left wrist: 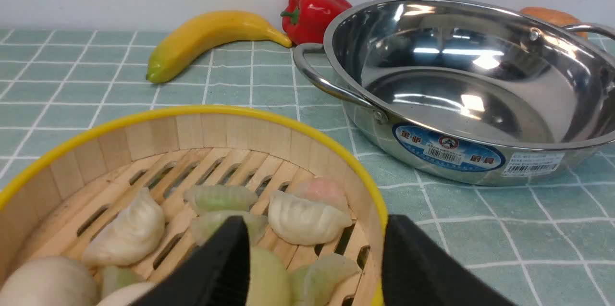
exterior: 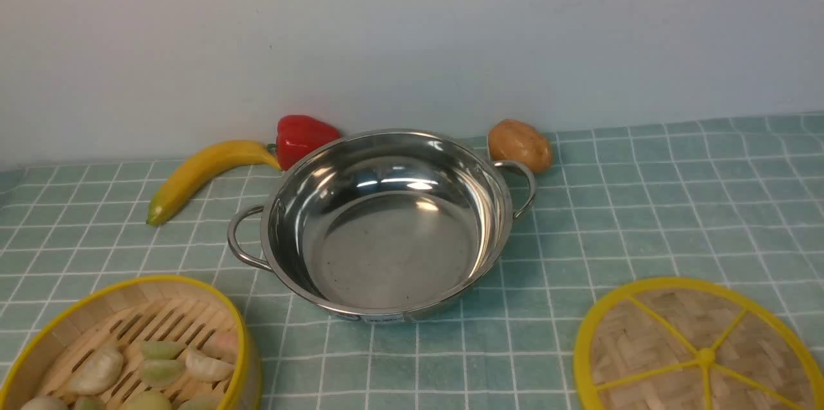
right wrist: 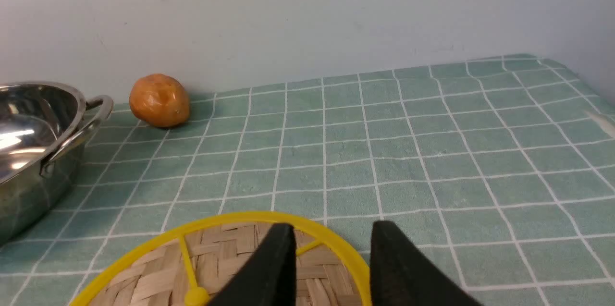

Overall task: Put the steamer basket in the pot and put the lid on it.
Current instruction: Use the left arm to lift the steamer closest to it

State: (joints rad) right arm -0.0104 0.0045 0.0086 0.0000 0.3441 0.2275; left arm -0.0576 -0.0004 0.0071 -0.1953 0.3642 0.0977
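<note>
The steamer basket, bamboo with a yellow rim, sits at the front left with pale dumplings on its slats. The empty steel pot stands mid-table, its label facing me. At the front right lies the flat woven lid. Neither gripper shows in the front view. In the left wrist view my left gripper is part open in the air, short of the basket and touching nothing. In the right wrist view my right gripper is part open in the air, higher than the lid.
A banana and a red pepper lie behind the pot on the left. A brown potato sits behind its right handle. The wall runs close behind them. A green checked cloth covers the table.
</note>
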